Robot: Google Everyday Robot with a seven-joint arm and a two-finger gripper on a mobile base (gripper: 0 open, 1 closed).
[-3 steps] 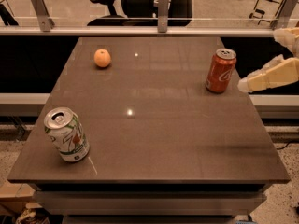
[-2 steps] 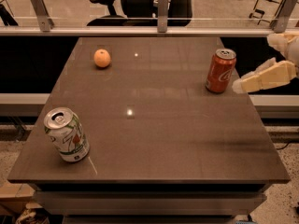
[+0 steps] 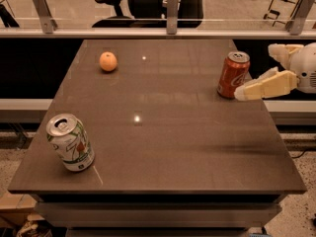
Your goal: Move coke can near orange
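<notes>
The coke can (image 3: 233, 75), red with a silver top, stands upright near the table's right edge. The orange (image 3: 108, 61) lies at the far left of the table, well apart from the can. My gripper (image 3: 256, 73) reaches in from the right at can height, just right of the can. It is open. The near finger (image 3: 266, 86) has its tip close to the can's right side, low down. The far finger (image 3: 280, 51) is behind and to the right of the can. Nothing is in the gripper.
A white and green soda can (image 3: 70, 142) stands at the front left of the brown table (image 3: 163, 147). A glass railing (image 3: 168, 26) with metal posts runs behind the table, with an office chair (image 3: 143, 4) beyond it.
My gripper has moved left, closer to the coke can. The cans and the orange have not moved.
</notes>
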